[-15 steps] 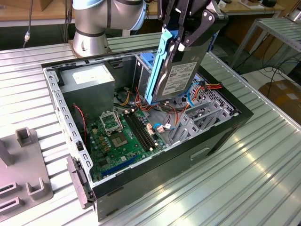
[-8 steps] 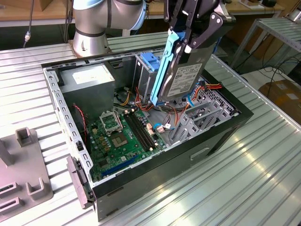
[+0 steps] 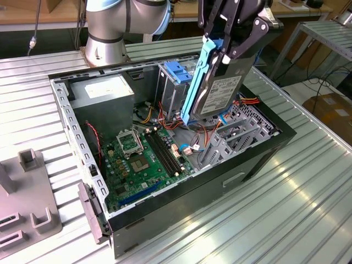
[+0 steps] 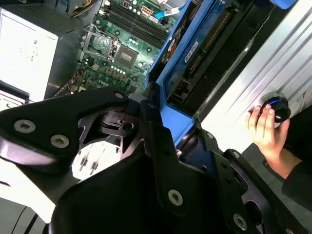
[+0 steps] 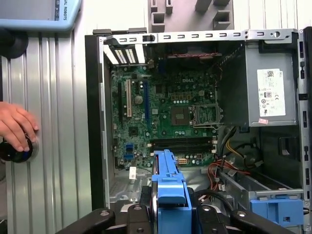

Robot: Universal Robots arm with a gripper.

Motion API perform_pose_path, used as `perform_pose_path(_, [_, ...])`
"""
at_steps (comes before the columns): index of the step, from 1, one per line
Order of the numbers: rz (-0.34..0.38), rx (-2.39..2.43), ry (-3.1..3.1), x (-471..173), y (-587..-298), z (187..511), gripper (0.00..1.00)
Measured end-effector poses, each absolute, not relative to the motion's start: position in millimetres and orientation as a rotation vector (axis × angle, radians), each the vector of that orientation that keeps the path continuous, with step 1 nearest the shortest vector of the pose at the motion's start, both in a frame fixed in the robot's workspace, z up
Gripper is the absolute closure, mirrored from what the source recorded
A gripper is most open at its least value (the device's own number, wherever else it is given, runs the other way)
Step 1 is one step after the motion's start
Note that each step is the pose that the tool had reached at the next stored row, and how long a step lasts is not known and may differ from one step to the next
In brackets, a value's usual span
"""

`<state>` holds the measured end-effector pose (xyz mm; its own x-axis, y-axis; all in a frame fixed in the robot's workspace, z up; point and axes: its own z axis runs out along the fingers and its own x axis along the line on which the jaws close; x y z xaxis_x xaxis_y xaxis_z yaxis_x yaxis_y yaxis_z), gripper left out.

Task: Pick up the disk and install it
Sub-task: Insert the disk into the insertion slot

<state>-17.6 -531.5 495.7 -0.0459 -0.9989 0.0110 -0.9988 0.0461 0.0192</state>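
Holding the disk (image 3: 221, 93) clamped on edge in the gripper (image 3: 226, 50), above the open computer case (image 3: 258, 151), near the drive cage (image 3: 170, 88); picked up, seemingly needing careful alignment for installing.

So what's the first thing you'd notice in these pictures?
The black claw holding the disk, blue-railed and tilted, above the open computer case in the exterior view. Inside lies the green circuit board. In the first wrist view a person's hand rests on a round black knob beside the case.
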Motion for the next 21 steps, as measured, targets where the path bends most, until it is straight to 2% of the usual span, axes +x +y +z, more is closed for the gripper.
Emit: perform_pose_path(21, [0.001, 2.152, -2.257, 18, -537, 491, 0.63])
